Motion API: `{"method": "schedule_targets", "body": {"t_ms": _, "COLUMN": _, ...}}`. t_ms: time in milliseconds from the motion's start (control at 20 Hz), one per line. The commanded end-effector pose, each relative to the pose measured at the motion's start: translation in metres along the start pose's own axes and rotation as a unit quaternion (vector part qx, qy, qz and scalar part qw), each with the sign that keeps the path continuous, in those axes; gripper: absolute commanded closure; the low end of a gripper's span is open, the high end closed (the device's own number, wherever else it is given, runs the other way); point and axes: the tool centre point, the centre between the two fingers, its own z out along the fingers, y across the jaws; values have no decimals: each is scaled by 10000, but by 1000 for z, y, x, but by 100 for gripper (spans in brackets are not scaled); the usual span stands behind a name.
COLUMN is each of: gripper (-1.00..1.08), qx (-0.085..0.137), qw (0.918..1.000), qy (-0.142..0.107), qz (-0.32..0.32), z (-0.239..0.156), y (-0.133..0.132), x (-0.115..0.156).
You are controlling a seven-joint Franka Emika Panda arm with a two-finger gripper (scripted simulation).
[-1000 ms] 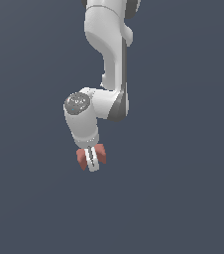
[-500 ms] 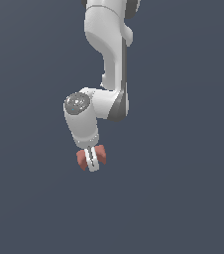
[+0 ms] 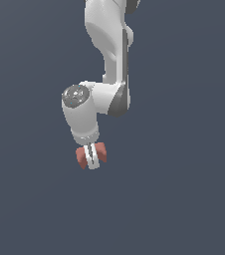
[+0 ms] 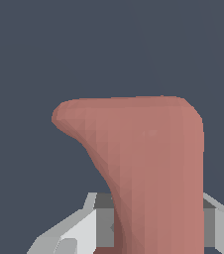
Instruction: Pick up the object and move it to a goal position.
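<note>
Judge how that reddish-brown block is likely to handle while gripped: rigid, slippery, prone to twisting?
The block probably stays rigid: its edges look unbent in the gripper. Its matte surface suggests decent friction. It sticks out on both sides of the gripper and curves in the wrist view, so it might pivot slightly.

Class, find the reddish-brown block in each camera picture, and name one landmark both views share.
Exterior view: the reddish-brown block sits below centre, clamped in the gripper at the arm's lower end.
Wrist view: the block fills the middle, rising from between the grey fingers.
Shared landmark: the gripper fingers on either side of the block.
</note>
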Motion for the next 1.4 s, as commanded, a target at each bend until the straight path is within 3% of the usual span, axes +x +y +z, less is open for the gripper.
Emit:
{"method": "schedule_targets", "body": {"t_ms": 0, "gripper": 108, "qx": 10, "qw": 10000, "qy": 3, "qz": 0, "z": -17, "y": 0, "x": -1}}
{"method": "schedule_targets", "body": {"t_ms": 1350, "gripper": 108, "qx": 3, "qw": 10000, "qy": 9, "qz": 6, "z": -305, "y": 1, "x": -11}}
